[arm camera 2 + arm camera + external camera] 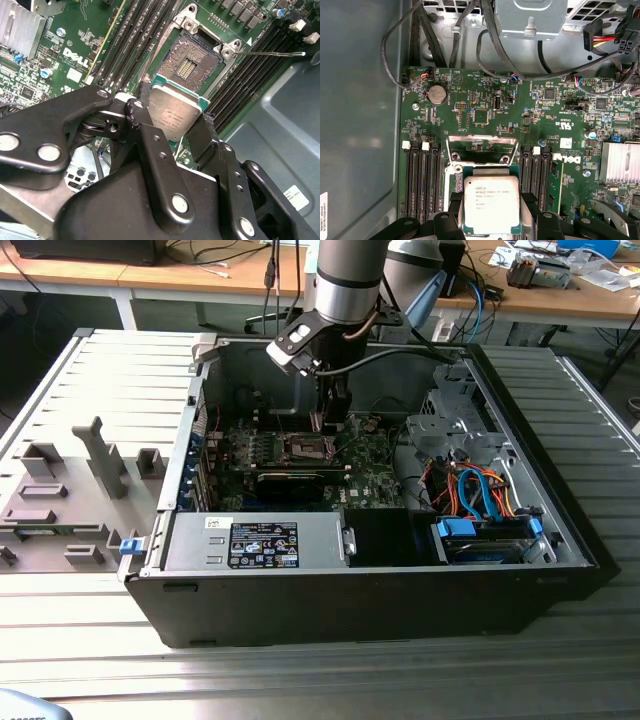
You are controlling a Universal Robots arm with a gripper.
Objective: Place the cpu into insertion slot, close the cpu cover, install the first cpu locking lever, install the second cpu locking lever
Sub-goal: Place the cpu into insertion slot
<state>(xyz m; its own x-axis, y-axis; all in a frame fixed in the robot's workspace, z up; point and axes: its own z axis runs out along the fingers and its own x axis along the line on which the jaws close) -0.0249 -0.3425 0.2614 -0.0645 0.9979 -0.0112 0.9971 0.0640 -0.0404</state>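
Gripping cpu [491, 205] flat between gripper [172, 119] fingers [150, 145], clamped on opposite edges — hanging just over near edge of insertion slot [192, 59], open ahead of fingertips. Best to keep cpu level, square corners to slot rim, lower gently — no dragging across pins. Flanked either side of fingers by memory slots [247, 75]; cpu cover [480, 139] raised beyond fingertips, locking lever [270, 52] sticking out beside slot.

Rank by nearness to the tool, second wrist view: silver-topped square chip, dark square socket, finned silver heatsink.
1. Silver-topped square chip: held in the tool.
2. Dark square socket: just beyond.
3. Finned silver heatsink: farthest, well aside.
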